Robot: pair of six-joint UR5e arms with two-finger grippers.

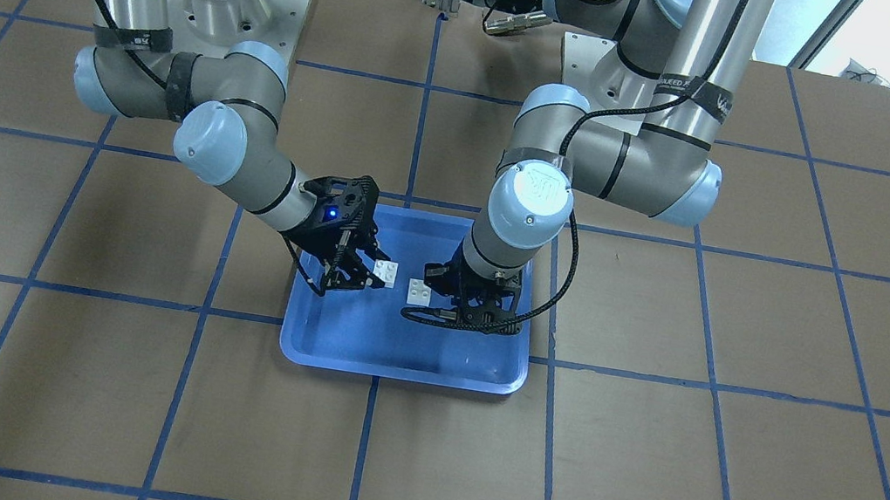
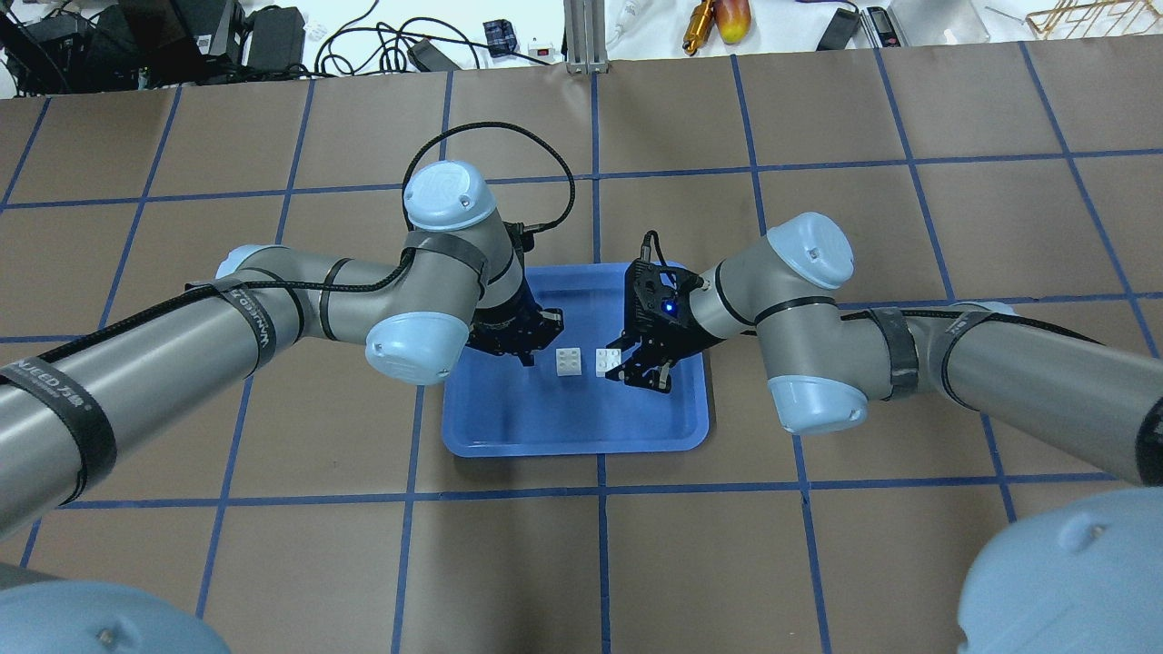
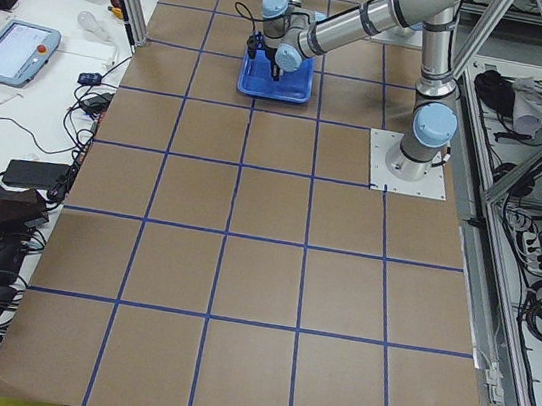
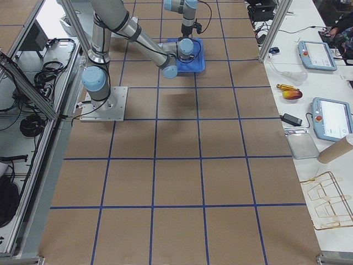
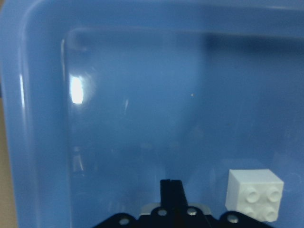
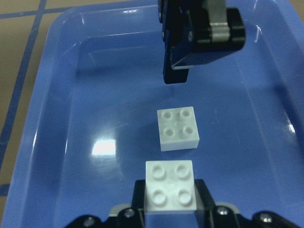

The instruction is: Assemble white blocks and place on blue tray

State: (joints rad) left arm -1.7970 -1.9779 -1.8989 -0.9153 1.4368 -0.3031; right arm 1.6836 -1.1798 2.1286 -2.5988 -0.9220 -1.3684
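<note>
- In the blue tray, a loose white block lies flat; the right gripper pinches the second block.
- Left gripper: closed, empty, nearby.
- Square the studs before pressing down.

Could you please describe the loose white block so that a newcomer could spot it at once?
Find the blue tray at the table's middle, between the two arms. Two white studded blocks are in it: the loose block lies free on its floor, while its twin sits between the right gripper's fingers.
</note>
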